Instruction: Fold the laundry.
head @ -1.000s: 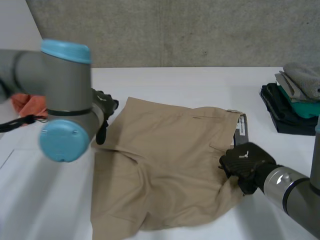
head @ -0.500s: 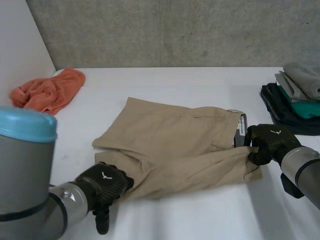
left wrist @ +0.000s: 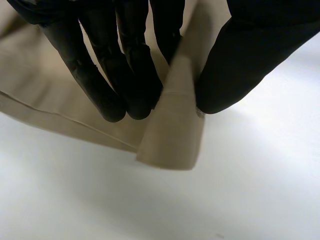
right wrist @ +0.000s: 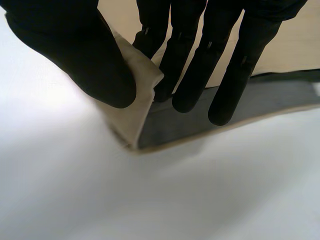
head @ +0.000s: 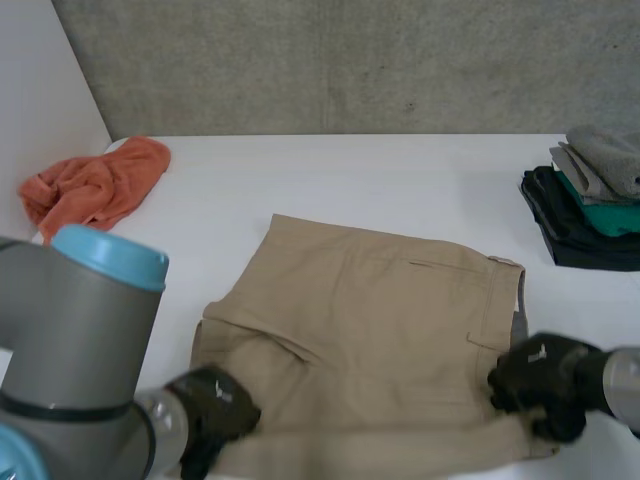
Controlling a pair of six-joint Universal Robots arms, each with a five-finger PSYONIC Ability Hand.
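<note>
While my left hand (left wrist: 120, 75) pinches the tan shorts' (head: 370, 320) near leg corner between thumb and fingers, my right hand (right wrist: 75, 55) clamps the waistband corner; I see the shorts spread mid-worktop (head: 400, 180).

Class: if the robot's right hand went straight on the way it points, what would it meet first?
The tan shorts, whose waistband corner the right hand pinches between thumb and fingers. Right behind the cloth it would probably meet the white table.
</note>
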